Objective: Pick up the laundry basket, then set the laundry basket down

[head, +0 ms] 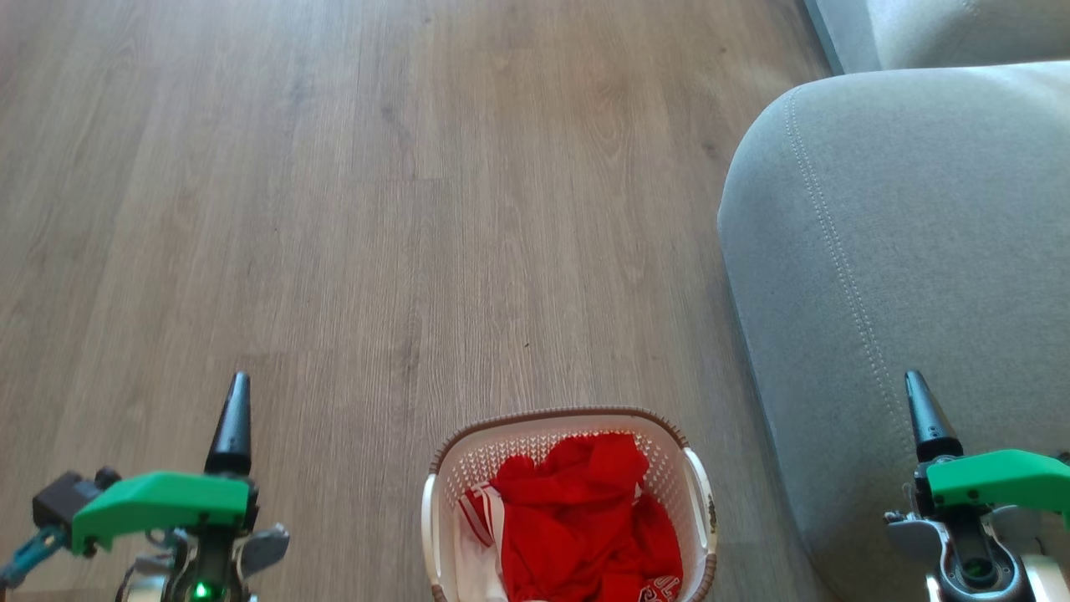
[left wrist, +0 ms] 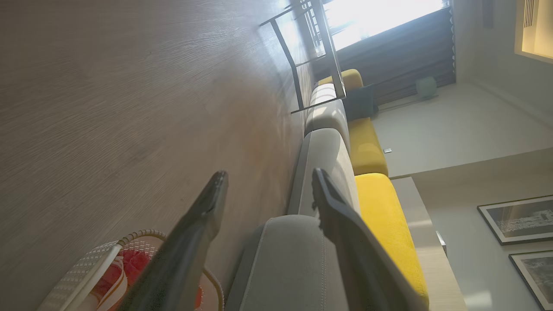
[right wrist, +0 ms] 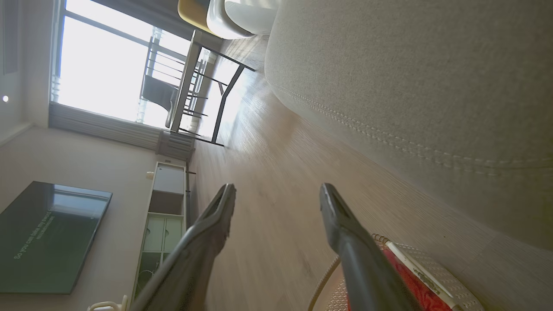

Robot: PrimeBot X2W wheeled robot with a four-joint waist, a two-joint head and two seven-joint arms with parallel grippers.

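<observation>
Wood floor [head: 334, 209], left tool [left wrist: 270, 172], right tool [right wrist: 278, 186] gaping, empty, laundry basket [head: 568, 414] between

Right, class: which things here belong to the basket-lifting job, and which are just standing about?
Job: laundry basket, left gripper, right gripper, both open.
Just about: red clothes in the basket, grey sofa, wooden floor, table, television.

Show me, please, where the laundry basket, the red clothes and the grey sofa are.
laundry basket [head: 489, 456]: head view, on its white lattice wall.
red clothes [head: 585, 510]: head view, middle of the heap inside the basket.
grey sofa [head: 903, 234]: head view, on the rounded arm.
</observation>
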